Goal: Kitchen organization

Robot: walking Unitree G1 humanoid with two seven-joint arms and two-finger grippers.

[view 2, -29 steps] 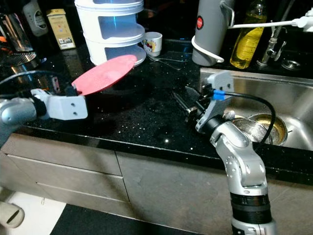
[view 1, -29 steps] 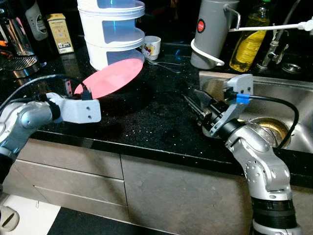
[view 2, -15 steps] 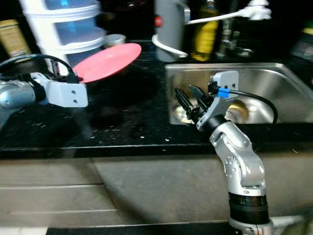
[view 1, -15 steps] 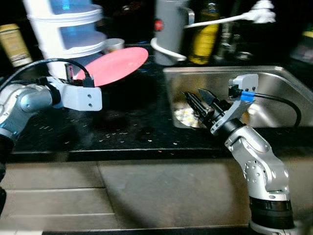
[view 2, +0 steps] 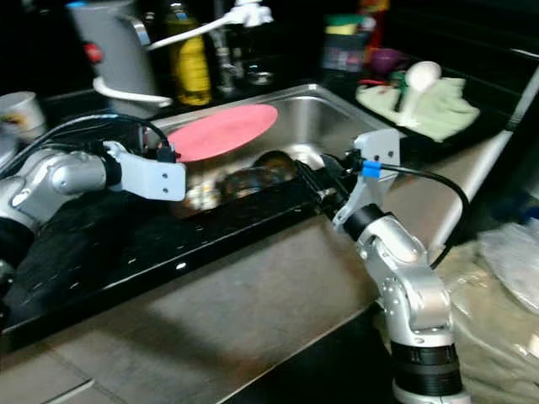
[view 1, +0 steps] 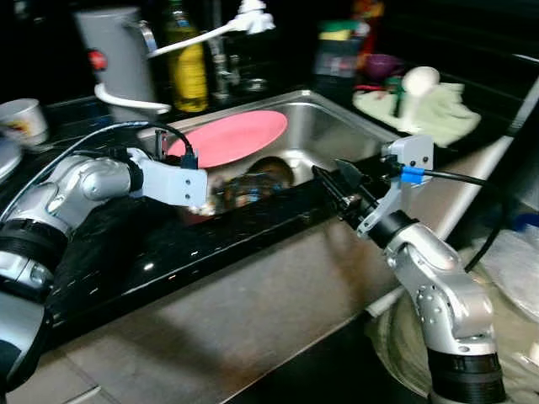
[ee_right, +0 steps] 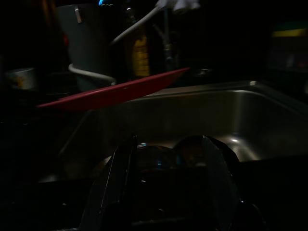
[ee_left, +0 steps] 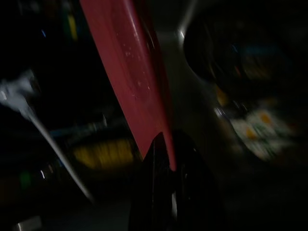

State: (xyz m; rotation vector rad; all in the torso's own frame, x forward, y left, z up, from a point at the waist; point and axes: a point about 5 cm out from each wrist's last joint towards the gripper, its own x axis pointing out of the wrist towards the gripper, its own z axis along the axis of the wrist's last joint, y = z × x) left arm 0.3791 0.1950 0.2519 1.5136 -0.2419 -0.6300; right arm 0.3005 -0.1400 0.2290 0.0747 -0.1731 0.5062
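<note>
A round red plate (view 1: 229, 138) hangs tilted above the left half of the steel sink (view 1: 337, 126). My left gripper (ee_left: 167, 150) is shut on the plate's near rim, its silver wrist (view 1: 173, 179) over the counter edge beside the sink. The wrist view shows the plate (ee_left: 130, 72) edge-on, rising from between the black fingers. My right gripper (view 1: 335, 179) is open and holds nothing, at the sink's front edge, pointing toward the basin. Its two fingers (ee_right: 115, 183) frame the basin, with the plate (ee_right: 115, 91) above.
Dark dishes (view 1: 253, 175) lie in the sink bottom. A grey jug (view 1: 118, 59), an oil bottle (view 1: 189, 63) and a tap stand behind the sink. A white cup (view 1: 21, 122) is far left, a green cloth (view 1: 421, 109) to the right. A plastic bag (view 1: 514, 269) lies on the floor.
The view has swung right, from the counter to the sink. My left gripper has carried the plate from beside the white containers to above the sink. The right gripper stays open.
</note>
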